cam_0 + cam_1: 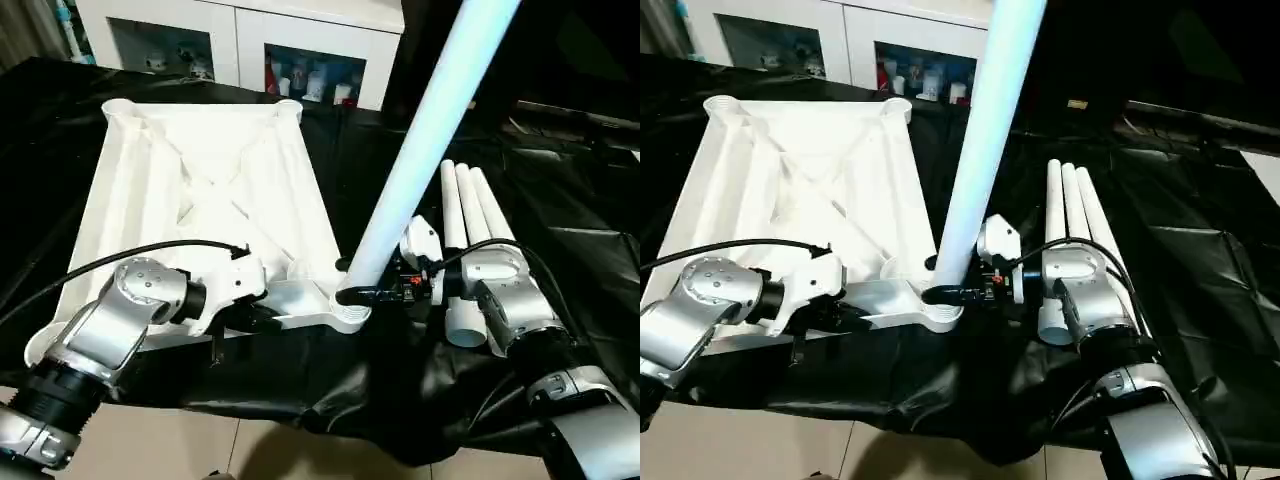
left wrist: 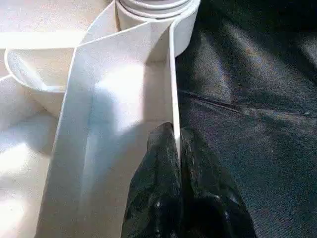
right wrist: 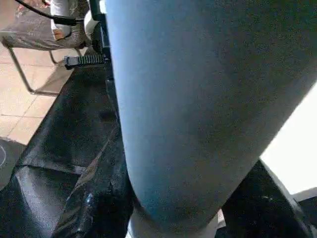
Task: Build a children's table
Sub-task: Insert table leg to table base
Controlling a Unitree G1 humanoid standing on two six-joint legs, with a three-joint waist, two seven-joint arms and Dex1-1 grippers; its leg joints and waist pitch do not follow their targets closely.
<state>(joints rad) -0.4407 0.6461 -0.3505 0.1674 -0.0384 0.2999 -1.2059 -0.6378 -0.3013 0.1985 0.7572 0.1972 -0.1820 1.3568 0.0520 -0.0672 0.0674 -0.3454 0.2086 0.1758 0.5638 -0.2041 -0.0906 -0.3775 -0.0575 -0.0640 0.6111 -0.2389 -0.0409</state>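
From the head views, the white plastic square tabletop (image 1: 210, 190) lies ribbed side up on black sheeting (image 1: 560, 210). The right gripper (image 1: 372, 292) has its fingers closed around the base of a long white tubular leg (image 1: 420, 150), standing it tilted in the near corner socket (image 1: 345, 312), apparently to seat it. Three more white tubular legs (image 1: 470, 215) lie together just beside the right arm.

In the left wrist view, the left gripper (image 2: 177, 168) pinches the tabletop's thin edge wall, probably to steady it against the push.

In the right wrist view, the leg sits between the dark fingers (image 3: 99, 198).
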